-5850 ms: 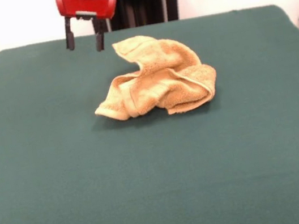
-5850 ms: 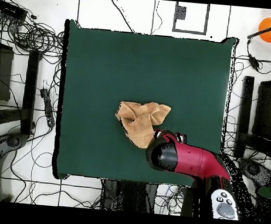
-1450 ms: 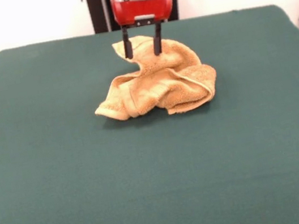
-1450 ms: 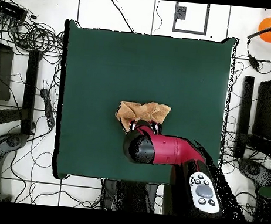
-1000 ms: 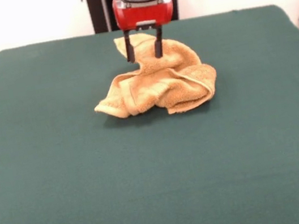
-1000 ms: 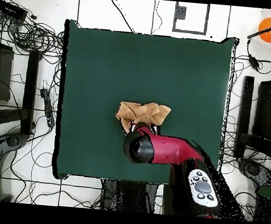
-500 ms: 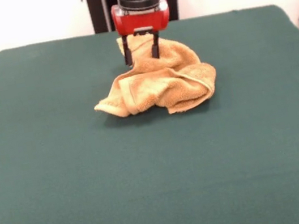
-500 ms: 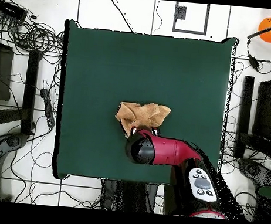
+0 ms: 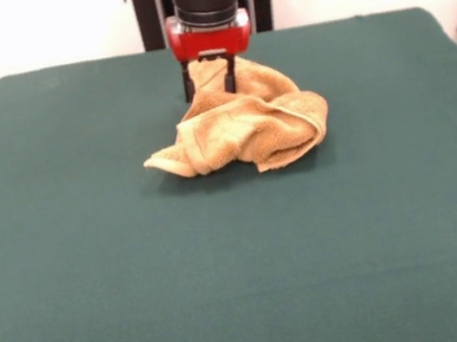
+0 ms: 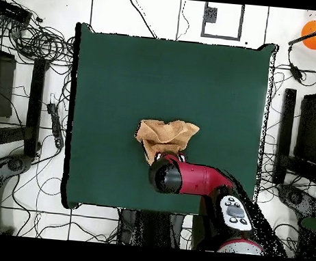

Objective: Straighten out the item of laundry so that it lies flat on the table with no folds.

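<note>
The mustard towel (image 9: 243, 125) lies crumpled in a heap on the green table (image 9: 227, 268), a little beyond its middle. My gripper (image 9: 209, 85) hangs from the red wrist at the towel's far edge. It is open, with its two black fingers (image 9: 188, 88) down either side of the towel's raised far corner. In the overhead view the towel (image 10: 162, 135) shows just above the red arm (image 10: 184, 178), which hides the fingers and the towel's nearest edge. The table (image 10: 125, 71) spreads wide around the towel.
The black pedestal (image 9: 150, 8) stands behind the table's far edge. In the overhead view, cables (image 10: 38, 40) and dark stands lie on the floor at both sides of the table, and an orange ball (image 10: 315, 33) sits at the top right.
The gripper has come over from the table's far left, gone down onto the towel's far corner and shifted back toward the pedestal. The towel's far part has bunched up a little.
</note>
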Available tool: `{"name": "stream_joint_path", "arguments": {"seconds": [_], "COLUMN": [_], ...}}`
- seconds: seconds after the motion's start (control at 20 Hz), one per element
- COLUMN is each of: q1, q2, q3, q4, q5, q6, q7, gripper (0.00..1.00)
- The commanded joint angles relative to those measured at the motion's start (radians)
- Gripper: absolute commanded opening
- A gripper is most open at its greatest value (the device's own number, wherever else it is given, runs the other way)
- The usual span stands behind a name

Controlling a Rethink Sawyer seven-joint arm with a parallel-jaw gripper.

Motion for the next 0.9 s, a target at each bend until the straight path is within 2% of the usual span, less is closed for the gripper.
{"name": "stream_joint_path", "arguments": {"seconds": [0.05,0.35,0.45,0.5,0.9], "q1": [0.036,0.044,0.078,0.059,0.057], "q2": [0.014,0.012,0.017,0.013,0.014], "q3": [0.021,0.007,-0.029,-0.012,-0.015], "q4": [-0.003,-0.008,-0.028,-0.014,-0.02], "q5": [0.005,0.001,0.009,0.009,0.016], "q6": [-0.054,-0.043,0.005,-0.002,0.017], "q7": [0.152,0.144,0.148,0.143,0.132], "gripper": [1.0,1.0,1.0,1.0,1.0]}}
